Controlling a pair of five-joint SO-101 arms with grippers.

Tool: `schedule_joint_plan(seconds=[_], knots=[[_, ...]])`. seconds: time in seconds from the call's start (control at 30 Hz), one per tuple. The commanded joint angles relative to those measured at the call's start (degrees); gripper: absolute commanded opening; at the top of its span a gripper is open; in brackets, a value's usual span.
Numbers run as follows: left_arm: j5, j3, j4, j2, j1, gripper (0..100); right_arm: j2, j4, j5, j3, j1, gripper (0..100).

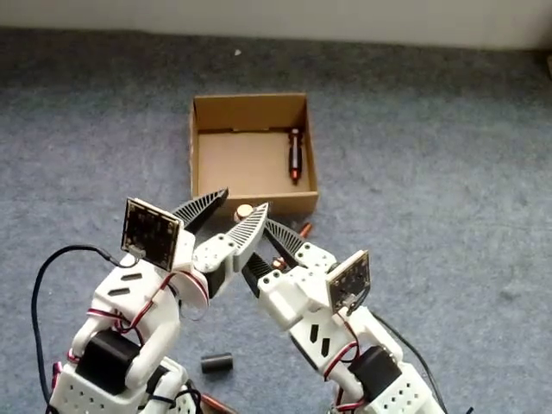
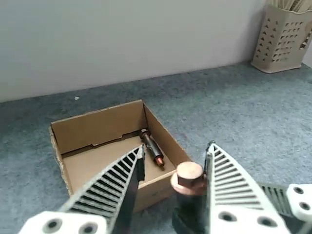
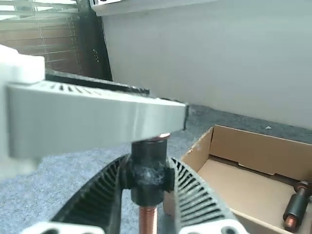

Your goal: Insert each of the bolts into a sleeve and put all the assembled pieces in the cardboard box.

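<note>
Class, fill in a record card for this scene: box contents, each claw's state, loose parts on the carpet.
Box contents: cardboard box holds one assembled piece
Right claw: shut on a sleeve with a bolt through it
Left claw: open around that bolt's head
On carpet: loose bolts and at least one sleeve

High camera looking down, wrist cameras low and close, facing forward — all share the cardboard box (image 1: 241,164)
</note>
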Motion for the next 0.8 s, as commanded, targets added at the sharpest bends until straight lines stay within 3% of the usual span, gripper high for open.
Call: schedule_joint_plan(seconds=[0.0, 0.23, 0.5, 0.63, 0.77], knots=[[0.4, -5.3, 2.5, -0.2, -4.1, 22, -1.5, 0.7, 0.6, 8.8, 0.7, 0.5], [0.3, -11.3, 10.8, -0.1, -13.2, 22, -1.4, 3.5, 0.6, 8.8, 6.7, 0.5], [0.4, 1.1, 13.7, -0.1, -21.6, 19, -1.1, 4.1, -2.8, 8.1, 14.5, 0.5], [0.2, 11.6, 6.7, -0.1, -26.4, 6, -1.1, 14.7, -5.8, -1.2, 18.5, 0.5], [-3.2, 18.9, -1.6, -0.1, -25.2, 1, -0.9, 17.7, -6.4, -9.6, 18.9, 0.5]])
